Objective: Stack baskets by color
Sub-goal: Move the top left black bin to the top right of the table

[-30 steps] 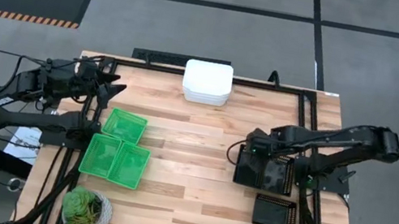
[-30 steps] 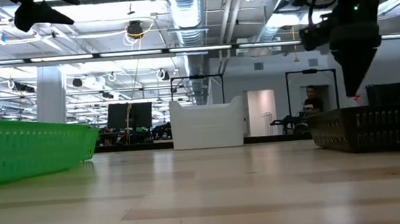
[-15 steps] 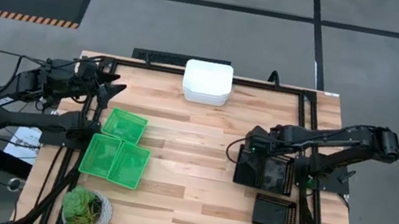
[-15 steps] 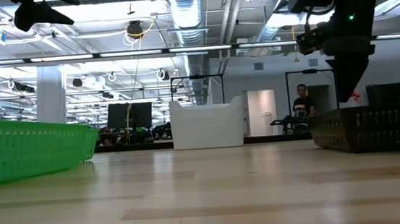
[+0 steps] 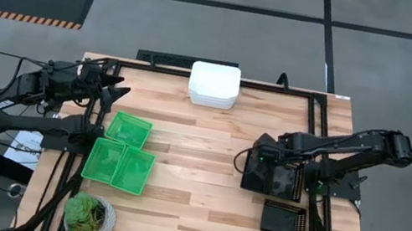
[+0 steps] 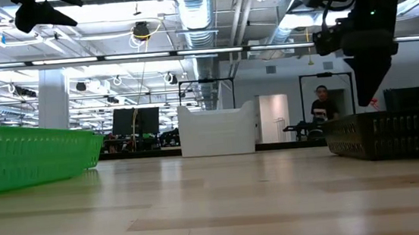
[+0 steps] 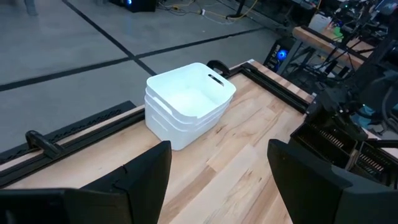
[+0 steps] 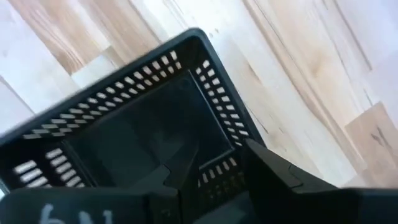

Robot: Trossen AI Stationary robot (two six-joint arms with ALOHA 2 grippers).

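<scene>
Three white baskets (image 5: 214, 85) are nested in a stack at the table's far edge, also in the left wrist view (image 7: 189, 102). Three green baskets lie at the left, one (image 5: 129, 129) behind two side by side (image 5: 119, 166). At the right stand two black mesh baskets side by side and another (image 5: 283, 220) nearer. My right gripper (image 5: 263, 154) points down over the farther black baskets' left end. It has just closed on the basket, with one finger (image 8: 186, 177) over the inside and one (image 8: 273, 177) outside the end wall (image 8: 214, 171). My left gripper (image 5: 116, 87) waits open, high at the far left.
A round potted plant (image 5: 89, 216) stands at the near left corner. Black rails (image 5: 315, 135) frame the table's sides and far edge. Bare wood (image 5: 196, 173) lies between the green and black baskets. A person (image 6: 321, 111) stands in the room beyond.
</scene>
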